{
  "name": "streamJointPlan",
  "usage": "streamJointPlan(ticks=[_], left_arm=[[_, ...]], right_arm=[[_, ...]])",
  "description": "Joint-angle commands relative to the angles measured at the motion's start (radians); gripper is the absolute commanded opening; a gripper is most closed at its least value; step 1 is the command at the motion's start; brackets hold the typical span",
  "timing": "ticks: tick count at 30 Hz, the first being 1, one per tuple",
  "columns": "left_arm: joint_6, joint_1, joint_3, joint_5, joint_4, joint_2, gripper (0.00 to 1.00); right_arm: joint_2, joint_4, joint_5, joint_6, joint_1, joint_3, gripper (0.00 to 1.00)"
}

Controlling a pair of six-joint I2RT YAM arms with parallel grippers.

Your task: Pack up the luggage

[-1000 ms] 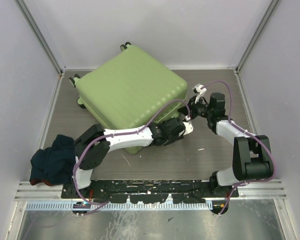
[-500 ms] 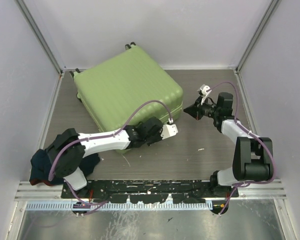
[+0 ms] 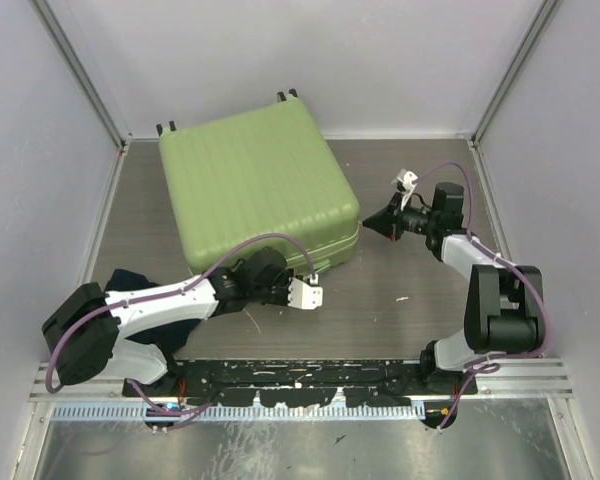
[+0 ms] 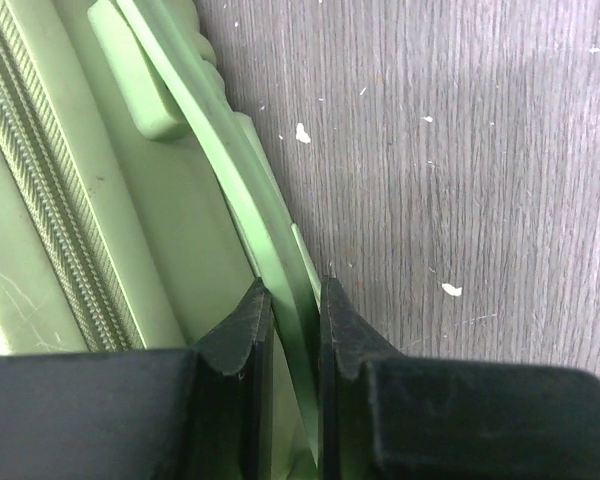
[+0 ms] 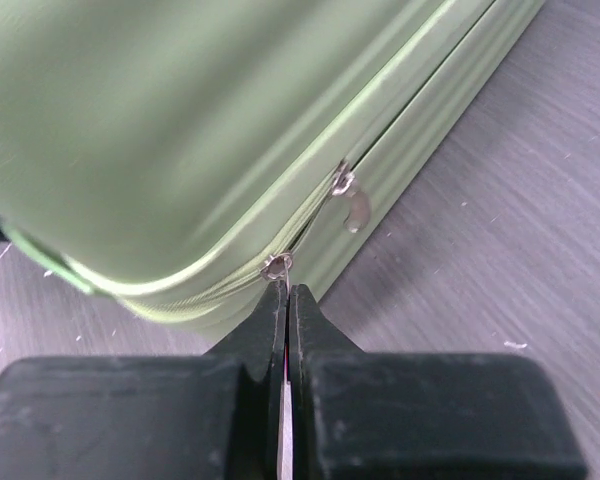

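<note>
luggage [image 3: 255, 190]: lt-green hard shell, ribbed, rounded corners, lid closed. Lies flat at rear-centre of grey woodgrain worktop [image 3: 410, 320], small black wheels [image 3: 166, 128] on far edge. L tool [image 4: 295, 320] clenched on thin flat green handle [image 4: 220, 160]; strap arches off near side, next to coarse zip tape. R tool [image 5: 283, 292] clenched, tips touching metal zip pull [image 5: 277, 265] at right near corner, can't tell if pull is pinched. dark cloth [image 3: 130, 277] near-left, partly under L arm.

The right gripper [image 5: 288, 291], jaws pressed together, sits right at a zipper pull [image 5: 277, 265] of the green suitcase [image 5: 180, 120] on the table [image 5: 500, 220].
</note>
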Motion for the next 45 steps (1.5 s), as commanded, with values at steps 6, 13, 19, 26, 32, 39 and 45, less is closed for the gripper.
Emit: streamJointPlan(ticks=[6, 13, 19, 26, 32, 39, 45], left_arm=[[0.278, 0.049, -0.017, 0.152, -0.396, 0.001, 0.0], [0.227, 0.053, 0.066, 0.109, -0.415, -0.036, 0.15], [0.12, -0.067, 0.197, -0.093, -0.358, -0.094, 0.81], [0.098, -0.093, 0.316, -0.086, -0.368, -0.218, 0.98], [-0.093, 0.006, 0.538, -0.154, -0.496, -0.15, 0.98], [-0.367, 0.334, 0.801, -0.041, -0.541, -0.033, 0.98], [-0.55, 0.71, 0.926, 0.077, -0.589, 0.028, 0.98]], right_arm=[[0.155, 0.437, 0.28, 0.248, 0.053, 0.173, 0.01], [0.177, 0.559, 0.288, 0.381, 0.089, 0.158, 0.0], [0.099, 0.514, 0.249, 0.339, 0.089, 0.076, 0.06], [0.044, 0.396, 0.222, 0.276, 0.079, 0.078, 0.41], [0.047, 0.28, 0.234, 0.205, 0.062, 0.16, 0.8], [0.166, 0.108, 0.233, 0.178, 0.062, 0.386, 0.97], [0.27, -0.036, 0.253, 0.188, 0.067, 0.573, 1.0]])
